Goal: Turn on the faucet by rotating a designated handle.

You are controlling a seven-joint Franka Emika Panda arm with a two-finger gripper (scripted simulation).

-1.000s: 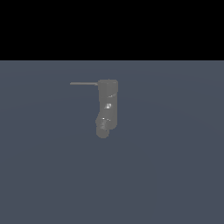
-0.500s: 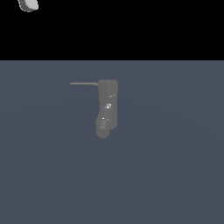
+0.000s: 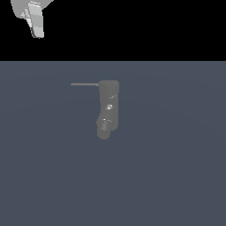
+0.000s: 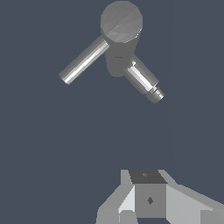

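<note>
The faucet (image 3: 108, 108) is a small dull grey upright cylinder standing in the middle of the floor, with a rounded spout stub (image 3: 103, 131) at its lower end. The handle (image 3: 84, 84) is a thin dark rod projecting from the faucet's top toward the exterior view's left. My gripper (image 3: 37, 31) hangs high at the exterior view's upper left, far from the handle and touching nothing. Its fingers look pressed together. The wrist view looks down on the faucet (image 4: 121, 22), with the handle (image 4: 84, 61) and spout (image 4: 142, 78) splayed apart and my gripper (image 4: 148, 199) well short of them.
A flat blue-grey floor (image 3: 176, 176) stretches around the faucet, with a black background behind it. Nothing else stands on the floor.
My gripper has come down into the exterior view at the upper left; earlier it was out of view. The faucet and handle have not moved.
</note>
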